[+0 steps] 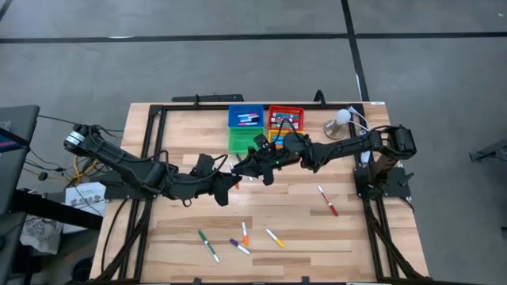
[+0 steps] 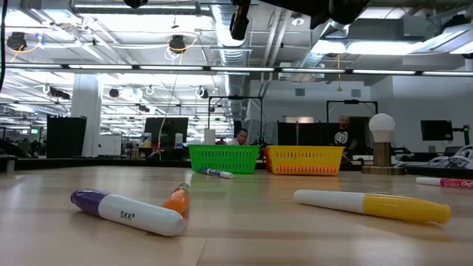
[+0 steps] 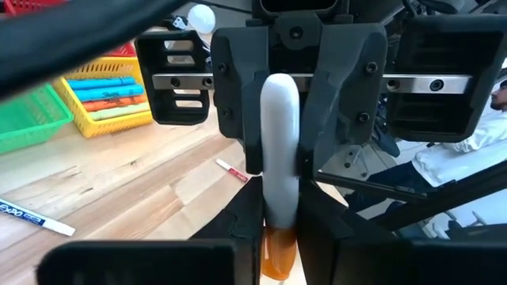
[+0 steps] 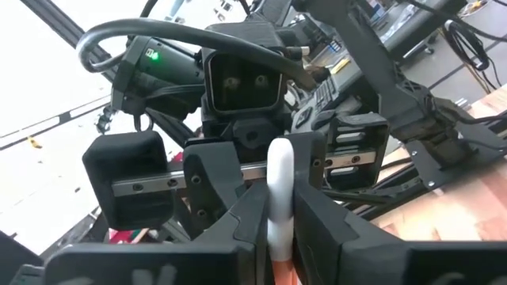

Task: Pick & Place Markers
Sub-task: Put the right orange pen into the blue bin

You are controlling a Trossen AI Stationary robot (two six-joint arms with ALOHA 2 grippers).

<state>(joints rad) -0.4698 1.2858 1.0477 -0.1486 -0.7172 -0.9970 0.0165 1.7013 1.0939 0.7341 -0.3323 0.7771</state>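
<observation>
An orange-capped marker with a white barrel (image 3: 279,142) hangs in the air above the middle of the table, and both grippers are shut on it, facing each other. My left gripper (image 1: 231,180) comes from the table's left and my right gripper (image 1: 252,168) from the right. More markers lie flat on the near part of the table: green (image 1: 203,237), orange (image 1: 245,233), purple (image 1: 239,247), yellow (image 1: 275,238) and red (image 1: 328,200). My left gripper pinches the marker between its two fingers at the orange-capped end (image 3: 277,241). The fingers come nearly level from the table's left, and the barrel runs on past them toward the other gripper. The marker is clear of the table. My right gripper pinches the white barrel (image 4: 279,210) between its two fingers, toward the end away from the left fingers. It comes about level from the table's right, facing the left gripper. The barrel's rounded tip (image 3: 279,87) sticks up clear of its fingers (image 3: 238,103).
Blue (image 1: 246,117), red (image 1: 286,117), green (image 1: 240,141) and yellow (image 2: 304,159) bins stand at the far middle, some with markers inside. A white-bulbed lamp (image 1: 342,120) stands to their right. A blue-marked marker (image 2: 216,173) lies before the green bin.
</observation>
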